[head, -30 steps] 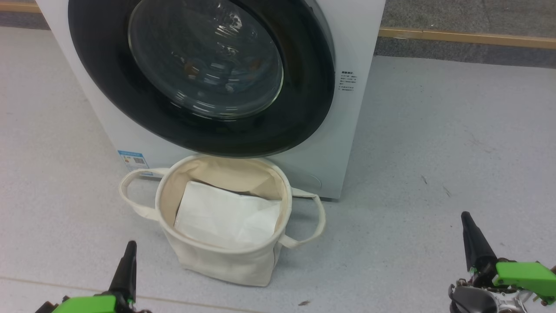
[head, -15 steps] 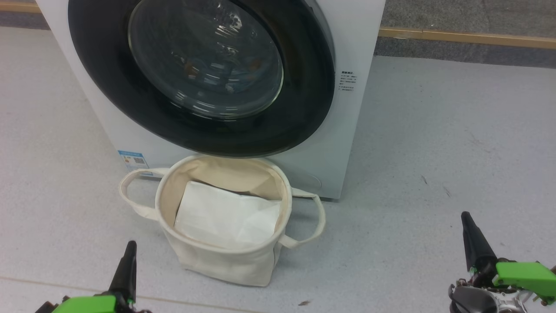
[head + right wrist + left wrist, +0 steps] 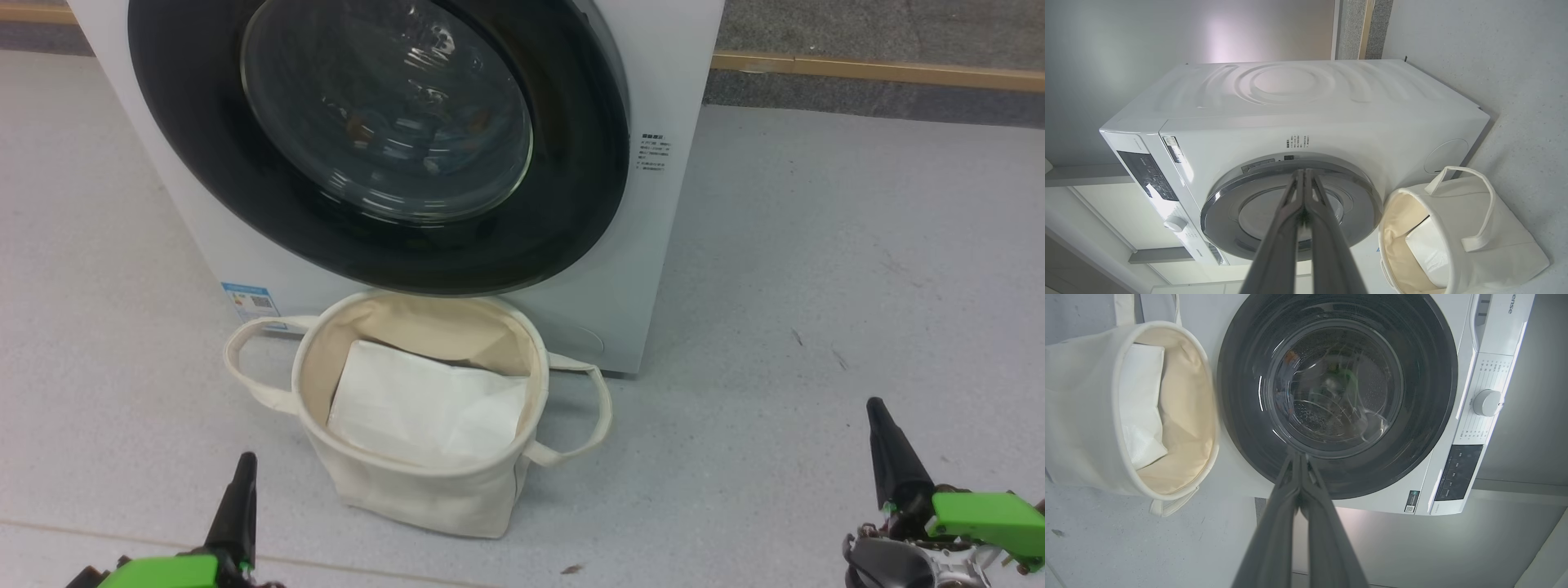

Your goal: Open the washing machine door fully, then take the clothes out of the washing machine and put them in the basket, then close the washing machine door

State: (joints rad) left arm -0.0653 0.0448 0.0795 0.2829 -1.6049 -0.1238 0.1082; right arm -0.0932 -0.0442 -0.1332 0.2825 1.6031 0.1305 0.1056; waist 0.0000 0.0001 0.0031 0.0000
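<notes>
The white washing machine (image 3: 661, 204) stands ahead, and its black-rimmed washing machine door (image 3: 571, 188) lies shut against the front. Through the glass I make out faint blue and orange bits of the clothes (image 3: 453, 151) in the drum. The cream basket (image 3: 424, 498) sits on the floor right below the door, handles out to both sides. My left gripper (image 3: 243, 465) is shut at the lower left, well short of the basket. My right gripper (image 3: 878, 408) is shut at the lower right, over bare floor. In the wrist views the left gripper (image 3: 1299, 457) and right gripper (image 3: 1302, 173) hold nothing.
A flat white folded sheet (image 3: 424, 408) lies inside the basket. Grey floor stretches to the right of the machine up to a wood-edged skirting (image 3: 882, 72). The machine's control panel and knob (image 3: 1488, 402) show in the left wrist view.
</notes>
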